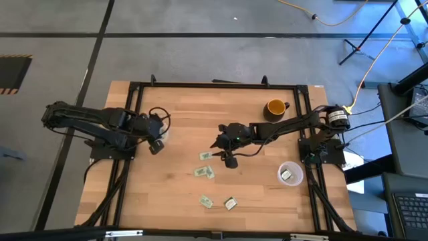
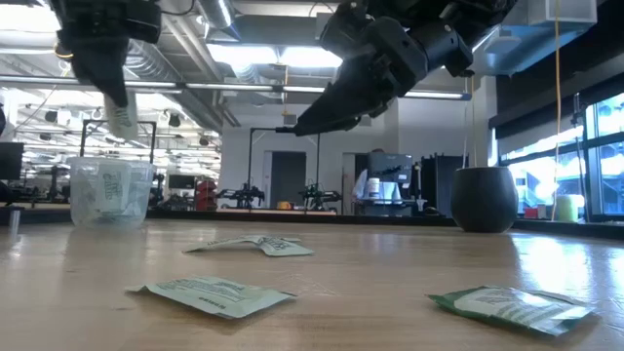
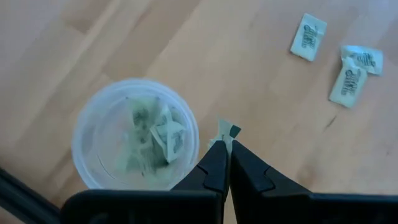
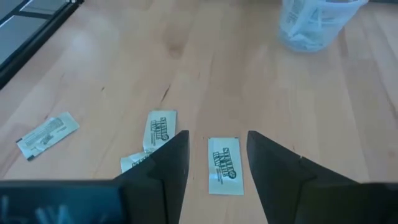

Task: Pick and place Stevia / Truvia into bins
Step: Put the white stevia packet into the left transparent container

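Several pale green and white Stevia packets lie flat on the wooden table (image 1: 174,194), among them one (image 1: 205,156) just in front of my right gripper (image 1: 217,142). In the right wrist view that packet (image 4: 224,165) shows between the gripper's open fingers (image 4: 217,135), which hover above it without touching. My left gripper (image 3: 225,149) is shut on a packet (image 2: 122,117), beside and above the left clear cup (image 3: 135,134), which holds several packets. A second clear cup (image 1: 290,174), at the right, also holds packets. My left gripper pinches one packet between its two fingertips (image 3: 214,155). A short end of the packet (image 3: 227,129) sticks out past the tips. The fingers slant down from above. The packet hangs clear of the table, above the cup's rim (image 2: 110,164) in the low view.
A black mug with a yellow-orange inside (image 1: 275,107) stands at the far right of the table. More packets lie near the front edge (image 1: 205,200) (image 1: 231,203) and in a pair at the middle (image 1: 204,172). The black frame rails (image 1: 200,85) run around the table.
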`<state>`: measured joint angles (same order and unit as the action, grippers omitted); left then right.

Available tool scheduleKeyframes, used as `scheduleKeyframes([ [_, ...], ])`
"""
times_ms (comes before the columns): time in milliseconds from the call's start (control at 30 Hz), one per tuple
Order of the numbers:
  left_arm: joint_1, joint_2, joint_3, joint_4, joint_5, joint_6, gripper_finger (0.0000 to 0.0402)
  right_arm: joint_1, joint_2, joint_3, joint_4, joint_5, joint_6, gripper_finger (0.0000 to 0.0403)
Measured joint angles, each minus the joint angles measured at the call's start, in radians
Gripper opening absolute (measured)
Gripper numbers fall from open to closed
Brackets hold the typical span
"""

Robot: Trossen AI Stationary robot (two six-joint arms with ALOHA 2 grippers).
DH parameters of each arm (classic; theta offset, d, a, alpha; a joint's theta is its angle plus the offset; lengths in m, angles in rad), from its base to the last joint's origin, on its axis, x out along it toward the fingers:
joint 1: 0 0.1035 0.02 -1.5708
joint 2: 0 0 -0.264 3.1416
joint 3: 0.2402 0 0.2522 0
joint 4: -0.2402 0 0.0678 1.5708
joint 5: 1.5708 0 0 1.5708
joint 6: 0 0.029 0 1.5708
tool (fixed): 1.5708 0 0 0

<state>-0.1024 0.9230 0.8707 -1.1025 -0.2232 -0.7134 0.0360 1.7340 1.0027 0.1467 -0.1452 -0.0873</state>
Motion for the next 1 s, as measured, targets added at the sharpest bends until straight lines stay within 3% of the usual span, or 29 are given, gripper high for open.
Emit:
scheduleKeyframes([
  [233, 0.030, 0.015, 0.000, -0.024, 0.006, -0.096, 0.0004, 0.000, 0.000, 0.000, 0.004, 0.000, 0.000, 0.0165],
  [567, 0.149, 0.020, 0.000, -0.034, 0.012, -0.028, 0.0004, 0.000, 0.000, 0.000, 0.000, 0.000, 0.004, 0.0165],
  [1000, 0.211, 0.035, -0.045, -0.024, 0.136, -0.006, 0.0004, 0.000, 0.000, 0.000, -0.001, 0.000, 0.004, 0.0165],
])
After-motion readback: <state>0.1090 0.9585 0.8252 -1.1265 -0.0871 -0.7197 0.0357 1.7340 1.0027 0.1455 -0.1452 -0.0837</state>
